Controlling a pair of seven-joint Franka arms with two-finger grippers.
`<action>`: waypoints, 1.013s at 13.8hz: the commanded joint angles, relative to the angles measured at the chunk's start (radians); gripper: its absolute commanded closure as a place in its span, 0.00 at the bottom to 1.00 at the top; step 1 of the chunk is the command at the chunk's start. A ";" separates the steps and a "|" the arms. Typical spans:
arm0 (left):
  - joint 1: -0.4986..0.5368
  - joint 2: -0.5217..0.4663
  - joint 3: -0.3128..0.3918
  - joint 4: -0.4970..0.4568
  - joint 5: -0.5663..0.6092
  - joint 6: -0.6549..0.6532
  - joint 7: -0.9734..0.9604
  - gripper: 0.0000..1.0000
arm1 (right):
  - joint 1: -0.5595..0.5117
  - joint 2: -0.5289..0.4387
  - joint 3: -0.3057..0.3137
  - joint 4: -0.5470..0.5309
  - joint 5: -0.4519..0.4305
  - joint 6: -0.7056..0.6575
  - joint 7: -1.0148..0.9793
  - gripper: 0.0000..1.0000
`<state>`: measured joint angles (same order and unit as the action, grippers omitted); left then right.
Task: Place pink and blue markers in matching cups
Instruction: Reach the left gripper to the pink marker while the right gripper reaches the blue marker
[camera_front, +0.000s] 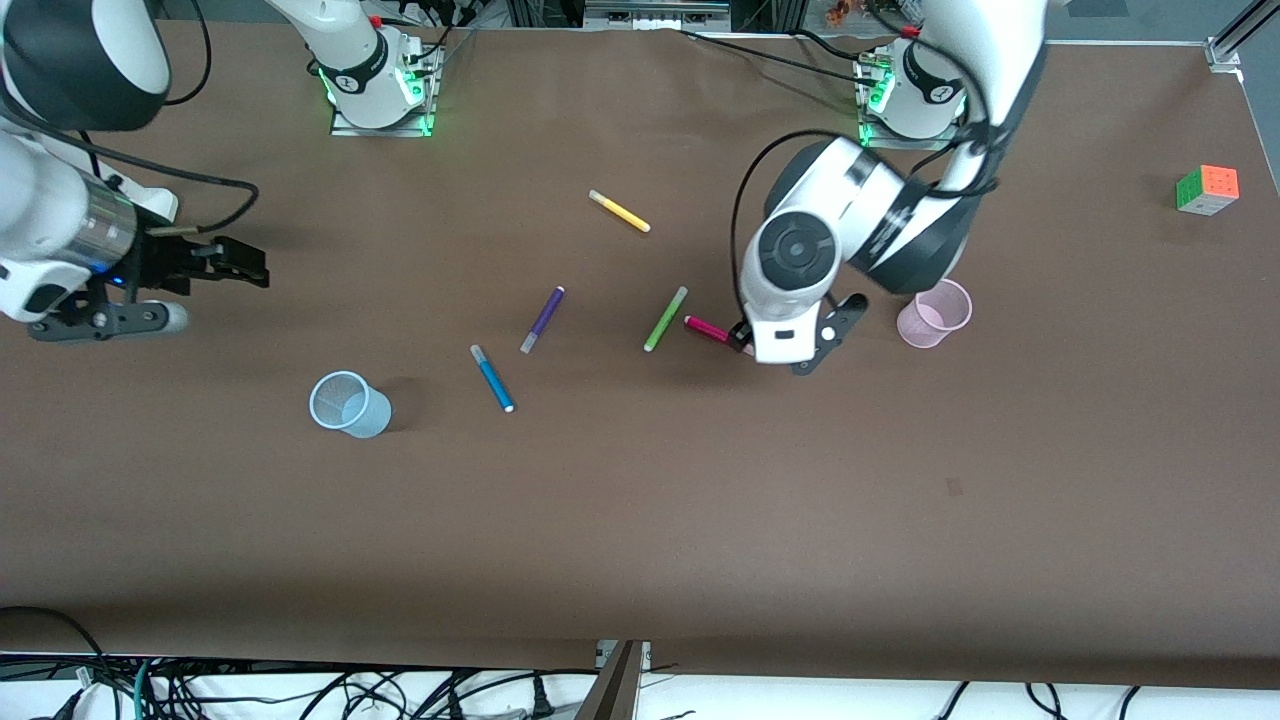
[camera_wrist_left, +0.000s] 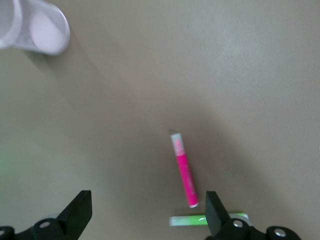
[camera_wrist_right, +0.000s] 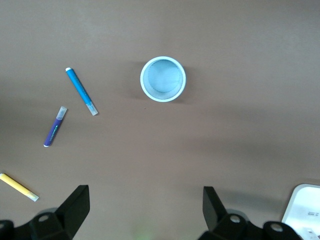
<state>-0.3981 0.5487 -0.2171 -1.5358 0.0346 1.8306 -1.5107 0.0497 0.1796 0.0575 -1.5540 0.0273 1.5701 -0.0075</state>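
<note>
Front view: two Franka arms work a brown table (camera_front: 640, 520) strewn with felt pens. From the pink marker (camera_front: 706, 328), lying flat near the table's middle, the pale pink cup (camera_front: 935, 314) stands upright at about three o'clock, toward the left arm's end. The left gripper (camera_front: 795, 345) hangs well above the marker's capped end, its black fingers spread wide and gripping nothing; in the left wrist view the pink marker (camera_wrist_left: 184, 170) lies on the table between the two open fingertips (camera_wrist_left: 216, 212), apart from both, with the lime-green pen (camera_wrist_left: 187, 220) just past its tip and the pink cup (camera_wrist_left: 42, 32) well apart.

From the blue marker (camera_front: 492, 378), also flat on the table, the pale blue cup (camera_front: 348, 404) stands at about eight o'clock, toward the right arm's end. The purple pen (camera_front: 542, 319) lies at about one o'clock from the blue marker, the lime-green pen (camera_front: 666, 318) just beside the pink marker, and the yellow pen (camera_front: 620, 211) nearer the robots' bases. The right gripper (camera_front: 240, 262) waits in the air over the right arm's end of the table, fingers spread and empty; its wrist view looks down on the blue cup (camera_wrist_right: 163, 79), blue marker (camera_wrist_right: 81, 91), purple pen (camera_wrist_right: 55, 126) and yellow pen (camera_wrist_right: 19, 187). A colour-tiled puzzle cube (camera_front: 1207, 189) sits at the left arm's end of the table.
</note>
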 joint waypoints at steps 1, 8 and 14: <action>-0.036 0.078 0.010 0.011 -0.012 0.083 -0.080 0.00 | 0.021 0.040 0.002 0.023 0.019 -0.004 -0.003 0.00; -0.053 0.094 0.010 -0.156 -0.001 0.317 -0.135 0.00 | 0.140 0.205 0.001 0.025 0.068 0.132 0.006 0.00; -0.070 0.097 0.012 -0.251 0.004 0.470 -0.161 0.00 | 0.229 0.281 0.001 -0.052 0.063 0.315 0.006 0.00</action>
<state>-0.4493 0.6740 -0.2152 -1.7452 0.0347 2.2704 -1.6442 0.2546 0.4600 0.0625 -1.5628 0.0879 1.8191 -0.0051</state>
